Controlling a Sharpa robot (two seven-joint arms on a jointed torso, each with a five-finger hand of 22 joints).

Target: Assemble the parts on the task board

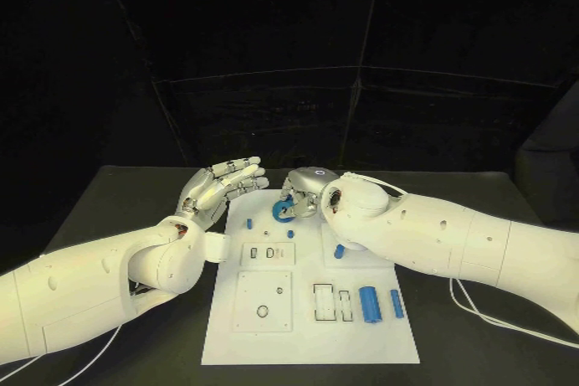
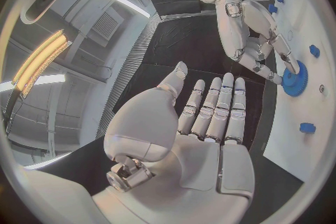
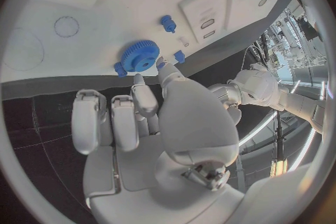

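Gear (image 1: 284,211), blue, toothed: lies at the far end of my white board (image 1: 308,336), pinched by the fingertips of my right hand (image 1: 309,193). My left hand (image 1: 220,187): grasping nothing, fingers straight and side by side, palm raised just left of the gear, clear of the board. 2 blue cylinders (image 1: 380,305): lying side by side at the board's near right, well apart from the gear. Small blue pegs (image 1: 248,223): standing near the gear.
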